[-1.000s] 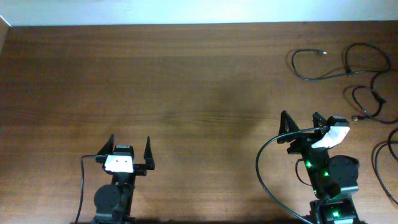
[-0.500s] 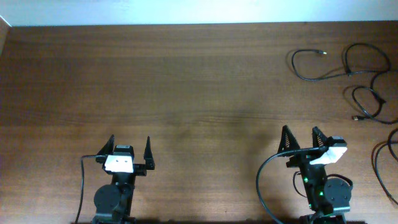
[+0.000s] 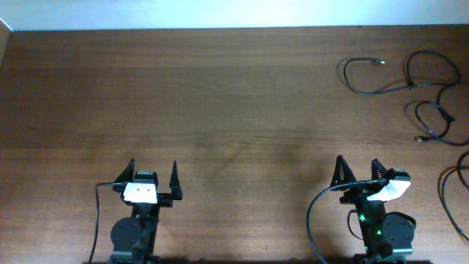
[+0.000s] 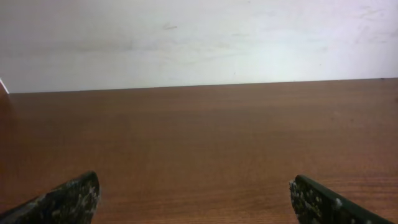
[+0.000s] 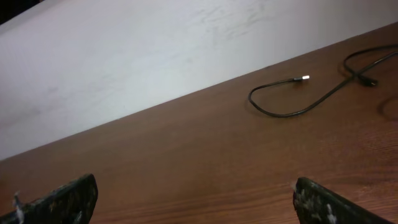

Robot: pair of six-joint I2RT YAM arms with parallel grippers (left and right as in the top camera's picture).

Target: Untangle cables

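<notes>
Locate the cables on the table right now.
Overhead view: the cables lie loosely looped at the far right corner of the table, ahead and right of the right gripper, clear of it.

A dark brown wood-grain tabletop (image 3: 220, 95) stretches ahead of the left end effector (image 3: 154, 172) and the right end effector (image 3: 357, 170), its grain running crosswise to both. Beyond them, at the tabletop's far edge, stands a plain white wall (image 4: 199, 37) with faint scuffs and smudges. Soft, even light falls on the wood, leaving a paler sheen ahead of and between the two end effectors.
</notes>
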